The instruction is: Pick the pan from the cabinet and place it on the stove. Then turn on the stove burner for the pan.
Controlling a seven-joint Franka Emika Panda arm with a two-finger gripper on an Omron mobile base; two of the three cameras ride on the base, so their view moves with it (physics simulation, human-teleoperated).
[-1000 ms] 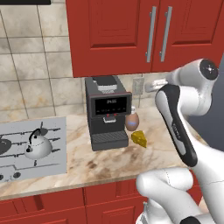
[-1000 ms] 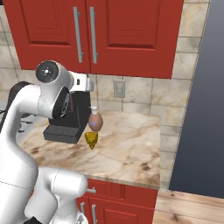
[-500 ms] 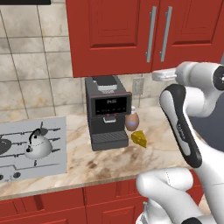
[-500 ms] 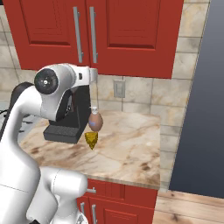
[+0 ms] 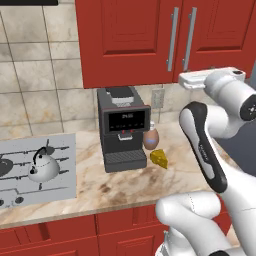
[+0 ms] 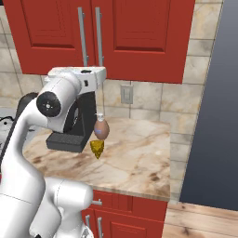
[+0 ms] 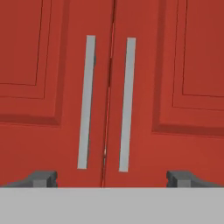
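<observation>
Straight ahead of the wide-spread gripper (image 7: 107, 178) stands the closed cabinet (image 7: 166, 87).

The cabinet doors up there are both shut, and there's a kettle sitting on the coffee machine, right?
Not quite. The cabinet doors are both shut, but the kettle sits on the stove, left of the coffee machine. The left base view shows it.

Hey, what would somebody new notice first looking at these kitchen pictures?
Probably the red cabinet, doors shut, its two silver bar handles straight ahead of the open gripper. Next, the black coffee machine on the marble counter, with the silver kettle sitting on the stove to its left.
</observation>
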